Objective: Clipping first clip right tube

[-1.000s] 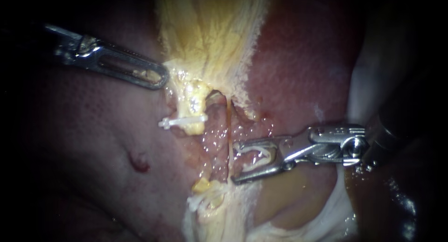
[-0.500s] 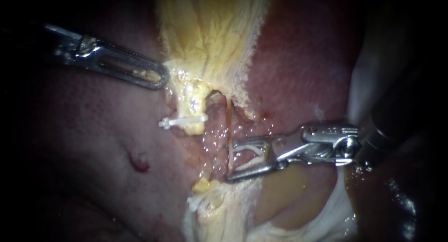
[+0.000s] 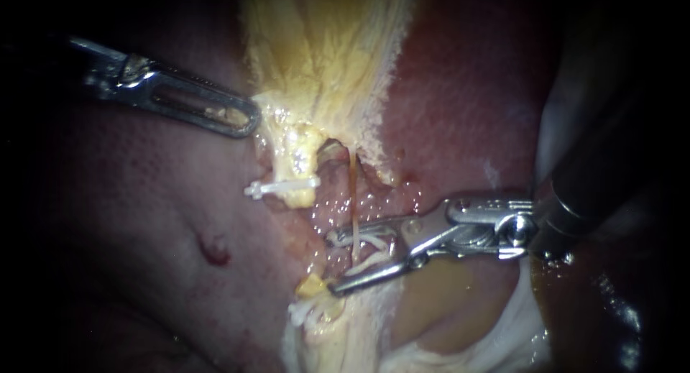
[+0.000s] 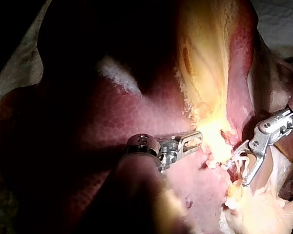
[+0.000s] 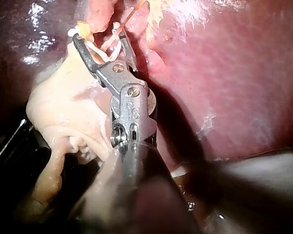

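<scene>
Tube (image 3: 353, 193) between my right instrument's (image 3: 330, 264) jaws
Thread-thin, soft, tearable; jaws stand apart carrying white clip (image 3: 374, 238); I'd close squarely mid-span.

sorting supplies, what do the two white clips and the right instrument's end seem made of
Set clip: white and matte, likely plastic. Loaded clip, carried by the right instrument: same white look, probably plastic too. The instrument's end: silvery with bright glints, apparently polished steel; the alloy can't be told.
</scene>
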Available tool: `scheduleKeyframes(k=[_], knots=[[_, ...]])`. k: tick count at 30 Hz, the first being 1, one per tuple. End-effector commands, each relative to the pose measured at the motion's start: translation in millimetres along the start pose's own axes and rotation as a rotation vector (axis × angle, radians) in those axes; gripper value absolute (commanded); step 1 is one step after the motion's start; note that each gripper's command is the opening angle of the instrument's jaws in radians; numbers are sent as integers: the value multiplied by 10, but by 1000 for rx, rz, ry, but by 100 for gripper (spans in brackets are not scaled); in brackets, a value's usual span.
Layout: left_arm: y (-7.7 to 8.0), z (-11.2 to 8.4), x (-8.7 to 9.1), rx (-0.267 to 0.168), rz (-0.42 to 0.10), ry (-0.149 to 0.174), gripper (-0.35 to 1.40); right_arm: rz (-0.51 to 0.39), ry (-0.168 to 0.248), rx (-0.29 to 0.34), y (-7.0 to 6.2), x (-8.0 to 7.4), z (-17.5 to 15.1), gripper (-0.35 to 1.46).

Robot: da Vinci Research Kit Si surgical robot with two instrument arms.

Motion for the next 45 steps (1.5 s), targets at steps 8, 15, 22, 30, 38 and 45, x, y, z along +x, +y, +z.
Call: scheduleKeyframes(k=[8,15,22,30,38,45], knots=[[0,0,0,0,0,0,-35,12,13,4,-1,1,0,49],[1,0,0,0,0,0,-35,23,23,13,-10,4,1,49],[1,0,0,0,0,0,-35,44,49,30,-25,9,2,49],[1,0,0,0,0,0,-35,69,77,87,-42,18,5,49],[1,0,0,0,0,0,-35,73,86,151,-52,26,6,49],[1,0,0,0,0,0,-35,80,93,157,-56,29,6,48]])
